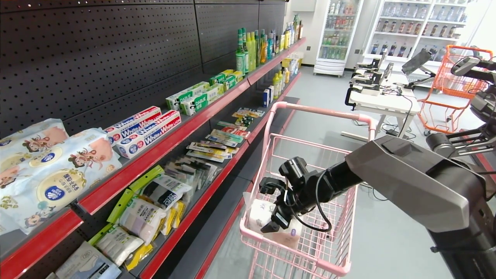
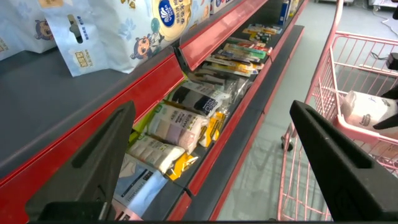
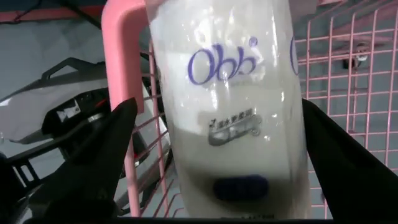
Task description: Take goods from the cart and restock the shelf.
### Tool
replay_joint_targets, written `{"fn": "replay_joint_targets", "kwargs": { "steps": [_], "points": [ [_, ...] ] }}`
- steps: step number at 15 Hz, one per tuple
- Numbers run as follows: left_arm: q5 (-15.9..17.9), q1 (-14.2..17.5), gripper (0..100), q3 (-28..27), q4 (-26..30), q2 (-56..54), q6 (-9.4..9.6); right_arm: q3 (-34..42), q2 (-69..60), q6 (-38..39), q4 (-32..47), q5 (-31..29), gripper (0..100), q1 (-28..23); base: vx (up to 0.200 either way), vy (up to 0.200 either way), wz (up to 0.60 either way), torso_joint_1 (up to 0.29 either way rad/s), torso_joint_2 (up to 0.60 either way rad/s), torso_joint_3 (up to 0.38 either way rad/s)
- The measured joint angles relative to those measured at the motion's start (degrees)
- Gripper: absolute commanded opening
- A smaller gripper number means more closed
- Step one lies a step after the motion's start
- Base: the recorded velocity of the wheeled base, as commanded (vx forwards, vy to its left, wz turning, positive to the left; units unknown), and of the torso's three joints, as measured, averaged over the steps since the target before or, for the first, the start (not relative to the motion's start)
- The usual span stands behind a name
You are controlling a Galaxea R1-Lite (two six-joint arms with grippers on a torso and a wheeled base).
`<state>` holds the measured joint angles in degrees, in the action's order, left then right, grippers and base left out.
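Observation:
A pink cart (image 1: 321, 112) stands in the aisle beside the red-edged shelf (image 1: 162, 149). My right gripper (image 1: 271, 221) is at the cart's near corner, open around a white tissue pack (image 1: 257, 215) in the cart. In the right wrist view the tissue pack (image 3: 230, 124) sits between the two fingers of the right gripper (image 3: 217, 106), with the cart's rim (image 3: 124, 37) just beside it. My left gripper (image 2: 211, 112) is open and holds nothing, hanging by the shelf edge (image 2: 93, 118) above the lower shelf's packets (image 2: 180, 127). The left wrist view also shows the pack (image 2: 364, 109) and the cart (image 2: 339, 25).
The upper shelf holds wet-wipe packs (image 1: 46, 166), toothpaste boxes (image 1: 147, 126) and bottles (image 1: 252, 50). Flat packets (image 1: 155, 209) fill the lower shelf. Farther down the aisle stand a white table (image 1: 383, 100), an orange cart (image 1: 453, 85) and a drinks fridge (image 1: 337, 31).

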<state>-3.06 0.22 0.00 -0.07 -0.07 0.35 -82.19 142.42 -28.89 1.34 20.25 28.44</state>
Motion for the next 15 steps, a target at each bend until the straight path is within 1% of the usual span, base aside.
{"fn": "replay_joint_targets", "kwargs": {
  "steps": [2, 5, 8, 11, 15],
  "points": [
    [0.0, 0.0, 100, 0.0, 0.0, 0.0, 0.00, -1.0, 0.7, -0.1, 0.9, -0.6, 100, -0.7, 0.000, 0.000, 0.00, 0.000, 0.00, 0.000],
    [0.0, 0.0, 100, 0.0, 0.0, 0.0, -0.02, -2.4, 1.1, -0.1, 5.0, -1.6, 100, -1.1, 0.000, 0.000, 0.00, 0.000, 0.00, 0.000],
    [0.0, 0.0, 100, 0.0, 0.0, 0.0, 0.00, -6.2, 1.7, -0.5, 11.1, -3.6, 100, -1.2, 0.000, 0.000, 0.00, 0.000, 0.00, 0.000],
    [0.0, 0.0, 100, 0.0, 0.0, 0.0, -0.02, -8.3, 2.2, -1.0, 11.7, -3.5, 100, -1.5, 0.000, 0.000, 0.00, 0.000, 0.00, 0.000],
    [0.0, 0.0, 100, 0.0, 0.0, 0.0, 0.00, -7.6, 2.9, -1.2, 12.3, -3.0, 100, -1.7, 0.000, 0.000, 0.00, 0.000, 0.00, 0.000]
  ]
}}
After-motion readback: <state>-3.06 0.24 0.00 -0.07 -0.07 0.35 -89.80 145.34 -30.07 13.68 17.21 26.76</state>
